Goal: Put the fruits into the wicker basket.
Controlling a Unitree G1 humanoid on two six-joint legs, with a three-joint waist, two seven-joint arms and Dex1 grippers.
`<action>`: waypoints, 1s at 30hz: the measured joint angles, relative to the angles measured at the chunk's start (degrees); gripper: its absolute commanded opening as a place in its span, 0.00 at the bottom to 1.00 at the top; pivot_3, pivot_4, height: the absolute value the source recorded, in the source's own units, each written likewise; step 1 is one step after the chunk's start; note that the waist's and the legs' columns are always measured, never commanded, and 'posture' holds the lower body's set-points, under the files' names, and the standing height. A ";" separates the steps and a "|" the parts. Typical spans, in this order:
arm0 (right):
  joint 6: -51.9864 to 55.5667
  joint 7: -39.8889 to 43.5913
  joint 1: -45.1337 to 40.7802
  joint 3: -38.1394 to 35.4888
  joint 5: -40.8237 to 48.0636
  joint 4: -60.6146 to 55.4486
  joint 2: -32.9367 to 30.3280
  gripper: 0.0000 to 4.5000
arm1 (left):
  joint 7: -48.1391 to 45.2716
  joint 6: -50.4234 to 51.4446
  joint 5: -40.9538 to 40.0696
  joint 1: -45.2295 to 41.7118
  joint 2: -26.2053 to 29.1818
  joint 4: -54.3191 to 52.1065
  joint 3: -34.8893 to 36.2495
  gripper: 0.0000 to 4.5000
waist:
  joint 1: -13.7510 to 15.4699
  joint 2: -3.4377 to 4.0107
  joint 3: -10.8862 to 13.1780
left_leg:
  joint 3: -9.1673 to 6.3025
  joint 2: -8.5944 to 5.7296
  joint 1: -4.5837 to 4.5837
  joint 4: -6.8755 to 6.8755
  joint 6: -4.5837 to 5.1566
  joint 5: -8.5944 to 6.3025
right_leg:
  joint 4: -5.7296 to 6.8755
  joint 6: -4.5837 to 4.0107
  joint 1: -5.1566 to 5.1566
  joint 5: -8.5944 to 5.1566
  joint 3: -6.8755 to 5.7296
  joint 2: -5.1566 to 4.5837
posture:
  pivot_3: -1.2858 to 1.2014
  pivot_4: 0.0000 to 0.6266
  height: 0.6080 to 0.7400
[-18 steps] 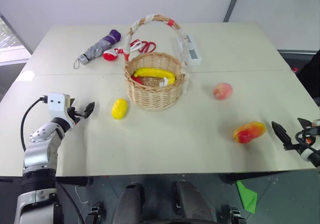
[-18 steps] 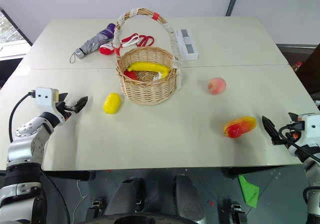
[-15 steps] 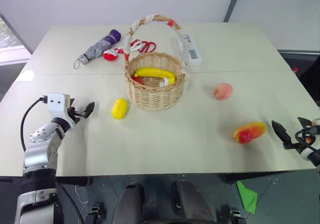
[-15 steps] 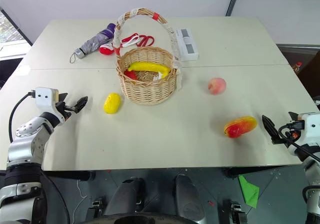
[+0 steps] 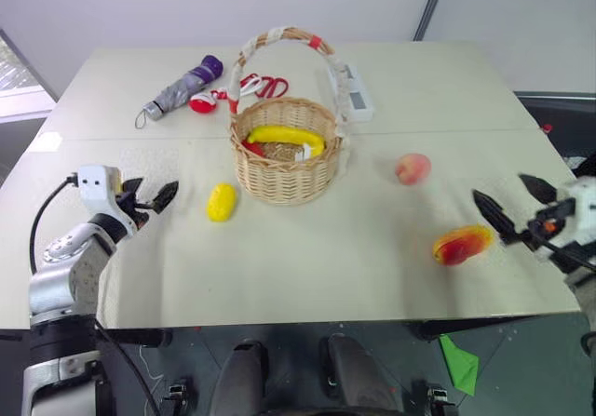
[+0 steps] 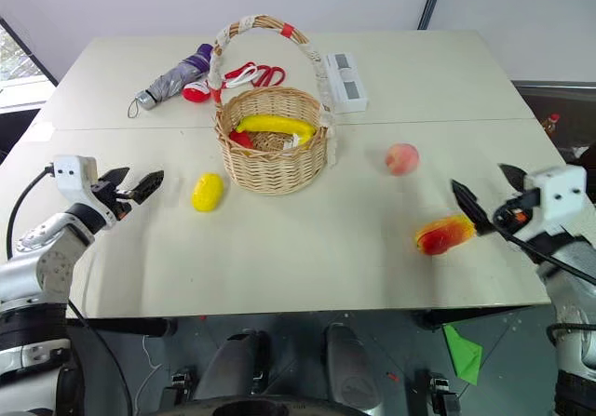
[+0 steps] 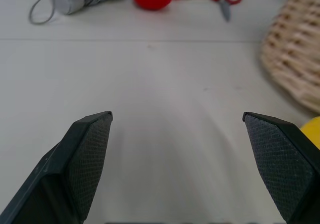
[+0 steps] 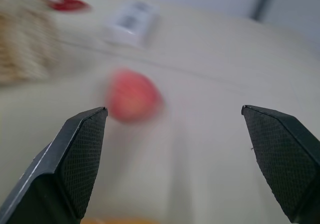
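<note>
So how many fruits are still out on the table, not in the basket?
3. The lemon lies just left of the wicker basket, the peach to its right, and the mango nearer the table's right front. The banana is already inside.

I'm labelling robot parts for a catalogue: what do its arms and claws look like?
Both arms are silver-grey metal with rounded joint housings. Each ends in a white boxy wrist block carrying a claw of two black, tapered fingers with finely textured pads: the left claw and the right claw. A black cable loops from each wrist block.
</note>
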 measured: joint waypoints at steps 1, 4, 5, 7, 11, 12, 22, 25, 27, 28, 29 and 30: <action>0.99 0.49 -0.24 1.20 0.74 -1.64 -0.33 1.00 | -0.66 1.64 -1.07 0.01 0.62 -1.13 -0.03 1.00 | 0.06 -0.01 0.00 | -0.02 0.00 -0.02 0.00 0.00 0.00 | -0.03 0.00 0.01 0.00 -0.02 0.00 | 0.52 0.24 1.00; 5.26 1.60 -1.83 8.36 3.07 -7.66 -0.85 1.00 | -2.30 9.56 -4.83 -0.29 3.44 -6.02 -0.80 1.00 | 0.11 -0.02 0.00 | -0.06 -0.01 -0.04 0.03 0.00 0.00 | -0.02 0.00 0.01 0.00 -0.02 -0.03 | 0.52 0.24 1.00; 6.05 1.77 -2.48 10.86 3.36 -9.09 -0.85 1.00 | -2.05 11.49 -4.85 -1.00 3.80 -7.03 -1.26 1.00 | 0.13 -0.02 0.00 | -0.06 -0.03 -0.04 0.04 0.00 0.00 | -0.02 0.00 0.00 0.00 -0.03 -0.02 | 0.52 0.24 1.00; 6.88 1.74 -5.20 16.32 2.36 -10.60 -0.68 1.00 | -0.96 16.35 -4.81 -2.53 5.32 -8.33 -3.41 1.00 | 0.05 -0.03 0.00 | -0.06 -0.08 -0.03 0.06 0.00 0.00 | -0.02 0.01 0.01 0.00 -0.04 0.01 | 0.52 0.24 1.00; 6.79 1.15 -9.74 26.04 -0.88 -11.62 1.58 1.00 | 2.12 27.08 -6.03 -7.48 5.50 -11.05 -7.79 1.00 | 0.08 -0.05 0.01 | -0.10 -0.10 -0.07 0.07 0.00 0.00 | -0.02 0.01 0.00 -0.01 -0.06 0.05 | 0.52 0.24 1.00; 6.71 0.79 -10.36 27.66 -1.75 -11.52 2.56 1.00 | 3.55 29.68 -6.01 -8.87 5.32 -11.00 -8.10 1.00 | 0.05 -0.07 0.01 | -0.11 -0.10 -0.08 0.07 0.00 0.00 | -0.02 0.01 0.00 -0.01 -0.07 0.06 | 0.52 0.24 1.00; 4.33 0.37 -12.12 35.98 -6.91 -10.77 7.75 1.00 | 6.77 38.57 -4.09 -13.36 4.47 -11.99 -17.27 1.00 | -0.01 -0.07 0.02 | -0.11 -0.10 -0.05 0.08 -0.01 0.00 | -0.01 0.00 -0.01 -0.01 -0.05 0.06 | 0.52 0.24 1.00; 4.20 0.22 -12.50 36.68 -7.75 -10.60 8.84 1.00 | 7.41 38.15 -2.05 -13.36 4.19 -11.78 -19.77 0.87 | 0.06 -0.07 0.02 | -0.11 -0.10 -0.06 0.08 -0.01 0.00 | -0.02 0.00 -0.01 -0.01 -0.06 0.05 | 0.52 0.24 1.00; 4.19 0.03 -12.71 36.85 -8.25 -10.14 9.23 1.00 | 7.87 36.56 -1.14 -13.36 3.56 -11.59 -19.75 0.69 | 0.13 -0.07 0.02 | -0.11 -0.10 -0.06 0.08 -0.01 0.00 | -0.02 0.00 -0.01 -0.01 -0.06 0.02 | 0.52 0.24 1.00; 4.19 -0.08 -12.75 36.88 -8.63 -9.91 9.45 1.00 | 7.85 35.87 -0.73 -13.36 3.33 -11.56 -19.75 0.60 | 0.15 -0.07 0.02 | -0.11 -0.10 -0.06 0.08 -0.01 0.00 | -0.01 0.00 -0.01 -0.01 -0.06 0.02 | 0.52 0.24 1.00; 4.19 -0.16 -12.76 37.03 -8.95 -9.82 9.55 1.00 | 7.75 35.55 -0.42 -13.36 3.21 -11.56 -19.76 0.47 | 0.15 -0.07 0.02 | -0.11 -0.11 -0.06 0.08 -0.01 0.00 | -0.01 0.00 -0.01 -0.01 -0.06 0.02 | 0.52 0.24 1.00; 4.19 -0.18 -12.77 37.16 -9.24 -9.81 9.60 1.00 | 7.66 35.17 -0.02 -13.36 3.18 -11.55 -19.77 0.38 | 0.12 -0.07 0.02 | -0.11 -0.11 -0.06 0.07 -0.01 0.00 | -0.02 0.00 -0.01 -0.01 -0.06 0.02 | 0.52 0.24 1.00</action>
